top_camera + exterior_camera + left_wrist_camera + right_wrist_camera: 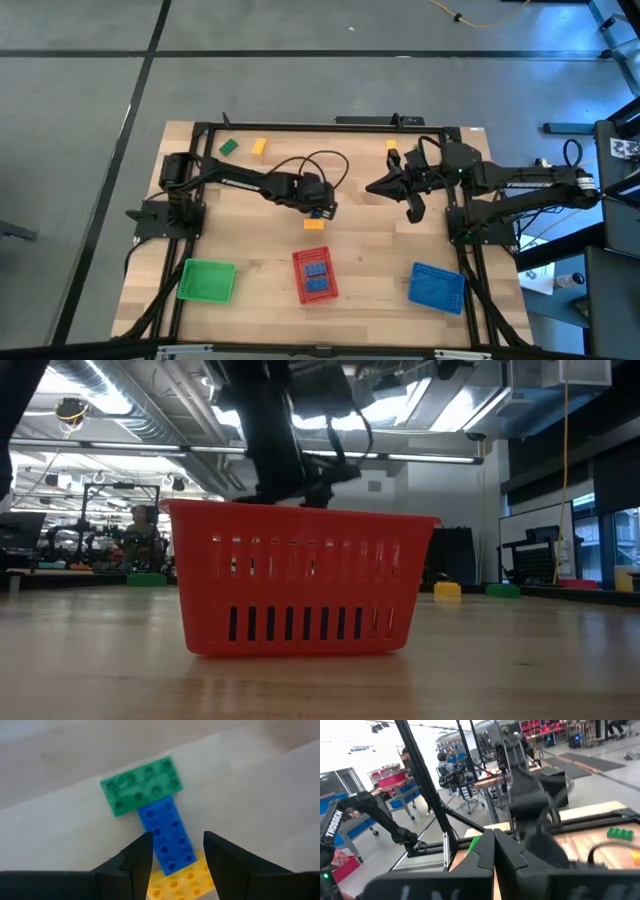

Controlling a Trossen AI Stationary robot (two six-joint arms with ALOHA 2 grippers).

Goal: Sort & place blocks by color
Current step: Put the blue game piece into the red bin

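Hovering just behind the red tray (314, 275), the left claw (174, 851) stands with its fingers apart astride a blue block (166, 834), seemingly lined up to pinch it. That block lies on the table (250, 235), touching a green block (141, 785) and a yellow block (182, 880). The right claw (411, 207), fingers together, waits right of the tray. In the low view, the tray hides these blocks.

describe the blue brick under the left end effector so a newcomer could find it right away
Start at the red tray on the table's near edge; the left end effector hovers just beyond it at mid-table. Between its open fingers lies the blue brick, the middle of three touching bricks. A green brick crosses its far end, a yellow brick sits at the near end.
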